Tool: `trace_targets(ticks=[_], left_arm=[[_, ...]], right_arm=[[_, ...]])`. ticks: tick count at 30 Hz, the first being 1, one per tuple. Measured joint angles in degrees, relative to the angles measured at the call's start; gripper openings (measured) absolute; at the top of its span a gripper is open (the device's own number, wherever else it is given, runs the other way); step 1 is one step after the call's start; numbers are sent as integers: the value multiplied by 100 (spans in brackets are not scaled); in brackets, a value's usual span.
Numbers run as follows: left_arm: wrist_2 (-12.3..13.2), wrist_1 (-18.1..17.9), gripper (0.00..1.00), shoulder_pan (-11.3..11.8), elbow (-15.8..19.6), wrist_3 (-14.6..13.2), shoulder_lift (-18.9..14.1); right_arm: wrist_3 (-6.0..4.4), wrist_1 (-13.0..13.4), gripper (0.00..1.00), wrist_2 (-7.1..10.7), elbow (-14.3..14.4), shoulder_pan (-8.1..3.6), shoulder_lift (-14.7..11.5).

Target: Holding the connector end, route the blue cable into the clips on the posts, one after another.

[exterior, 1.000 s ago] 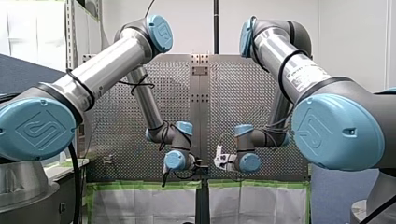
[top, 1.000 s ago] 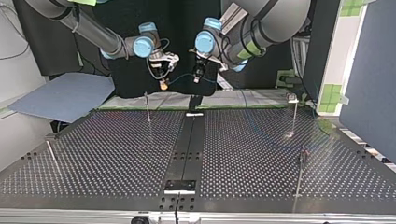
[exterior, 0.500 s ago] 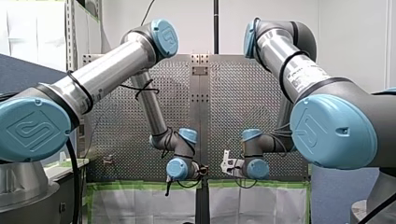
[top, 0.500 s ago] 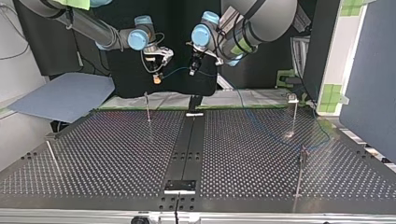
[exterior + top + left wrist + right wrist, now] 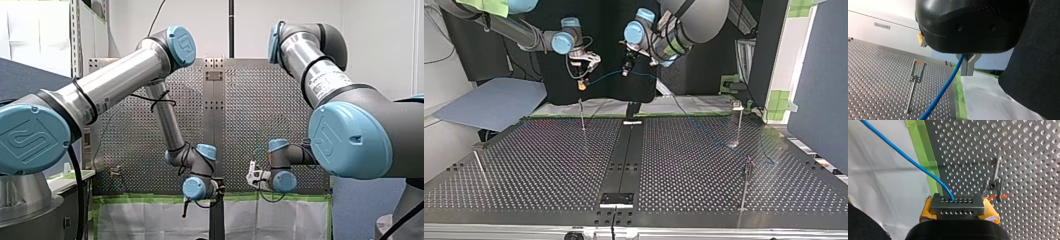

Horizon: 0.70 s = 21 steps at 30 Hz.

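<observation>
Above the far edge of the table (image 5: 549, 165) in the top view, right gripper (image 5: 582, 85) pinches the connector (image 5: 957, 207) (yellow pads on it); left gripper (image 5: 626, 71) clamps the blue cable (image 5: 606, 75), which spans between both grippers

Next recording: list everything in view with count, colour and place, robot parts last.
perforated metal table: one, grey, under both arms.
thin metal clip posts: four, silver, two towards each side of the table.
thin blue cable: one, hanging above the table's far edge, then falling onto it.
black perforated connector: one, at the cable's end.
green tape strip: one, along the table's edge.
blue-grey board: one, beside the table at the top view's left.
my right pincer: one, yellow pads, shut on the connector.
my left pincer: one, black, metal fingers, shut on the cable.
</observation>
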<state>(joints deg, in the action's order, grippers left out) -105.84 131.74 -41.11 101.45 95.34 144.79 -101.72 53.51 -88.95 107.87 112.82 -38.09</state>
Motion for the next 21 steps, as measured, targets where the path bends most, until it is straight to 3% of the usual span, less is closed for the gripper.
trace_targets(ticks=[8,21], left_arm=[[-109,339,0,-190,-359,13,2],[-167,727,0,-376,-1054,17,144]], right_arm=[[-9,224,0,29,139,-246,5],[7,426,0,91,252,-552,5]])
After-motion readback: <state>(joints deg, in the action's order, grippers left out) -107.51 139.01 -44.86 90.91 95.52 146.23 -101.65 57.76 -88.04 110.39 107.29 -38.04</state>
